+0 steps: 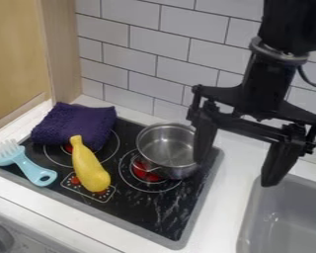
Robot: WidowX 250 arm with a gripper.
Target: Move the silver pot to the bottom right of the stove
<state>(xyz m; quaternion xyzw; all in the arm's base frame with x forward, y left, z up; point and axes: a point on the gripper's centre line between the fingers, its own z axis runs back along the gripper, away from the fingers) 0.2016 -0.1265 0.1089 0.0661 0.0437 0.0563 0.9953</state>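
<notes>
The pot (166,146) was seated near frame centre, its right edge overlapped by one finger of the gripper (234,171), which was spread wide at right. The stove (162,210) was also occupied by a squash (89,167), a brush (30,167) and, upper left, a cloth (76,124). The sink (248,217) was positioned lower right.

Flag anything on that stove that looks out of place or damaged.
On the stove, the purple cloth partly covers the back-left burner, odd for a cooktop. Whitish streaks mark the front right; scuffs or glare, I can't tell.
</notes>
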